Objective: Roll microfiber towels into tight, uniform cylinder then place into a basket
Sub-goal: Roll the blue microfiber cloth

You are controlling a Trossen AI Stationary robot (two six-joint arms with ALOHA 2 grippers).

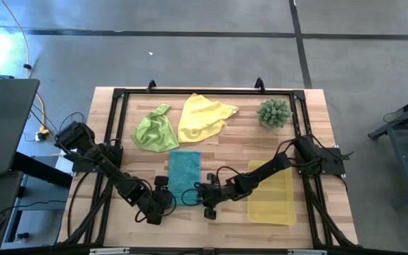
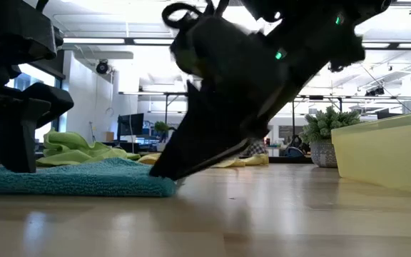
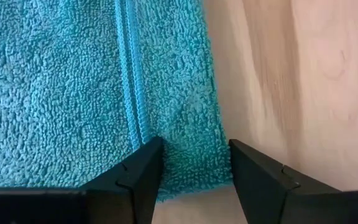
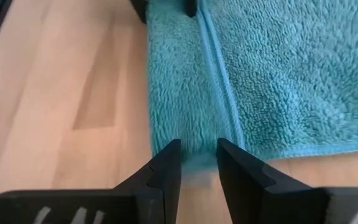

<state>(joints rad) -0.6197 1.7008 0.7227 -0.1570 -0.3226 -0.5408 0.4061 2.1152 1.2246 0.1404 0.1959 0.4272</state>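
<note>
At the near edge of the table [image 1: 310,120], a teal towel [image 1: 184,168] lying flat, not rolled yet. Left gripper [image 3: 194,180] part open around one near corner of it. Right gripper [image 4: 197,171] part open, its fingers either side of the other near corner, not squeezing yet. Yellow basket [image 1: 271,191] just beside, on the right. Yellow towel [image 1: 202,117] and lime green towel [image 1: 154,129] farther back, crumpled. Could go wrong: only the hem pinched, corner slipping out, roll loose and crooked
</note>
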